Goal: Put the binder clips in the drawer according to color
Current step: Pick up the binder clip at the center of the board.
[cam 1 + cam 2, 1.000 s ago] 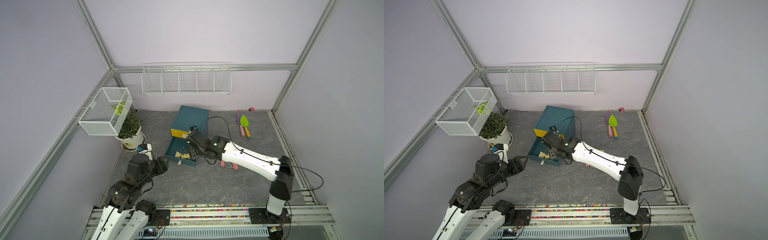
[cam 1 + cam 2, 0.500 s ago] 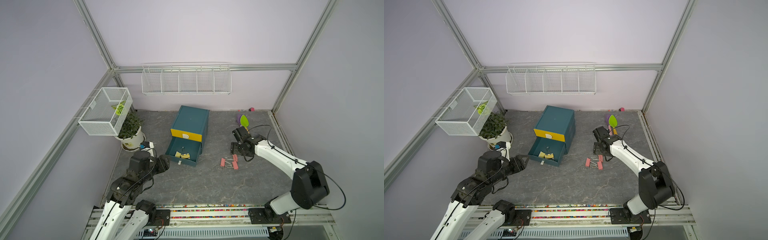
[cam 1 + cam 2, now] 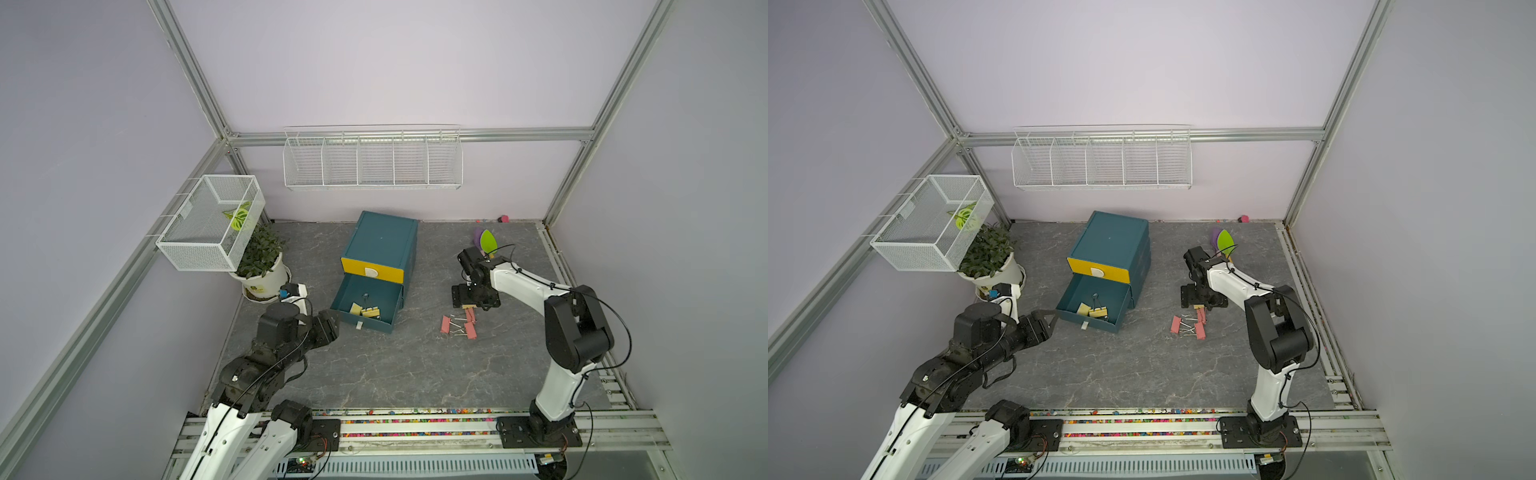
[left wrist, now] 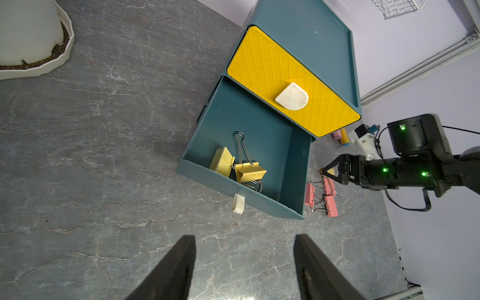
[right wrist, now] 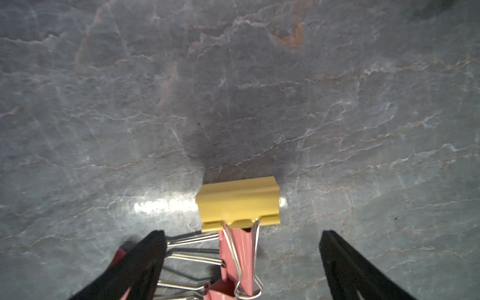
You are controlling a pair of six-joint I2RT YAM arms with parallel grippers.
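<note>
The left gripper (image 4: 244,237) is held spread, empty, before the open drawer (image 4: 293,161), where two yellow clips (image 4: 249,172) are stored. Beyond, the right gripper (image 5: 242,232) is spread wide over a yellow clip (image 5: 237,202) touching the pink clips (image 3: 459,326) — a pink one could be dragged along by hooked handles.

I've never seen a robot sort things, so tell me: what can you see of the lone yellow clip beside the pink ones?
The small yellow metal binder clip has a folded, matte-looking body and silver wire handles. It lies on the grey marbled tabletop; one handle seems to rest over a pink binder clip. The right arm's open jaws flank that end without gripping it.
</note>
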